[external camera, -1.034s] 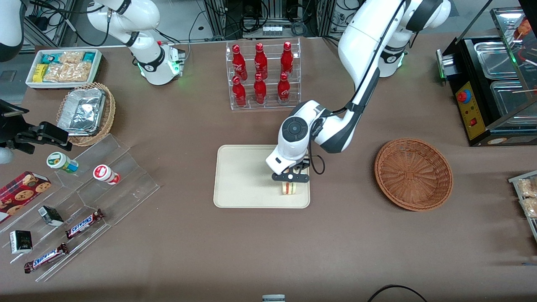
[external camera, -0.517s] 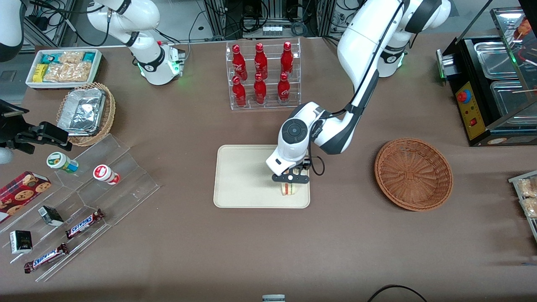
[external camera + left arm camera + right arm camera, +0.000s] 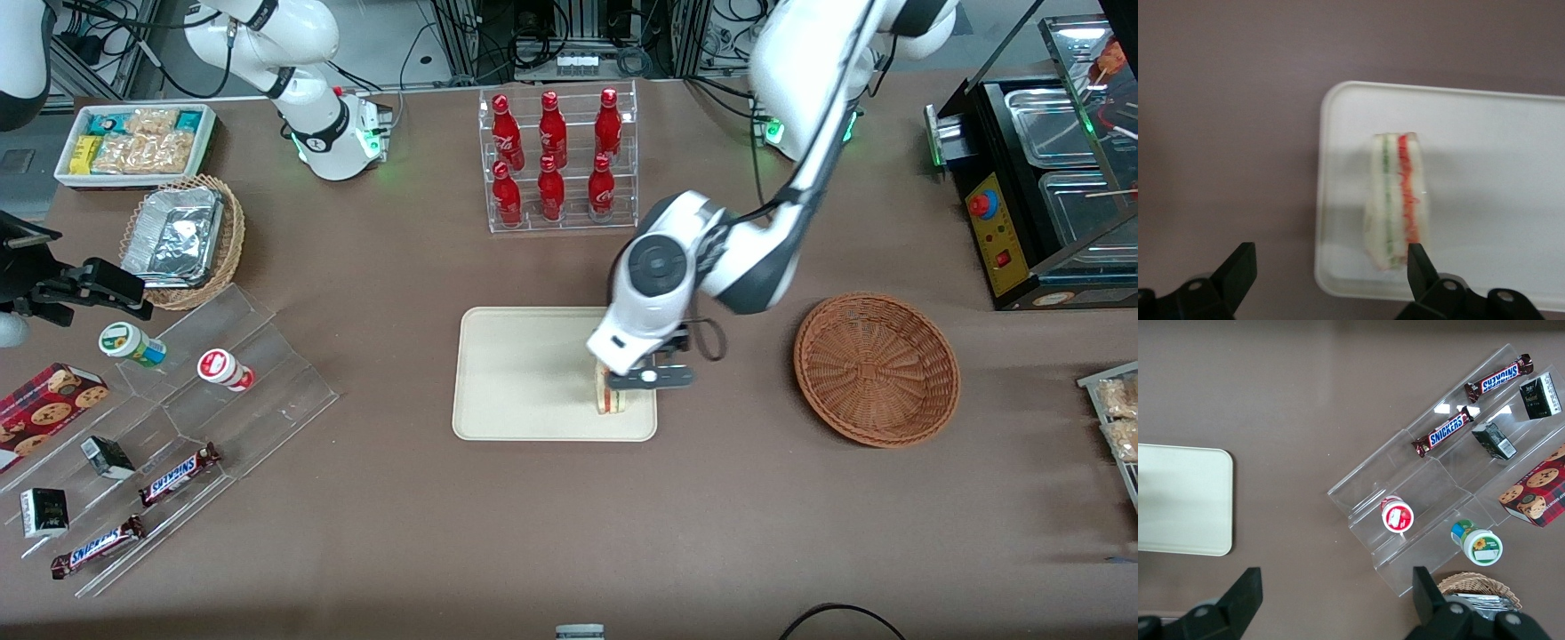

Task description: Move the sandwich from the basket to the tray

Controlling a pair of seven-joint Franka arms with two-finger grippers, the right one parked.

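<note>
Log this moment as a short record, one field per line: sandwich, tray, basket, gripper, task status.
sandwich: standing on its edge on the tray, near the corner closest to the basket
tray: flat on the table, holding only the sandwich
basket: empty, beside the tray toward the working arm's end
gripper: open, above the sandwich, not touching it
task status: sandwich is on the tray and released
</note>
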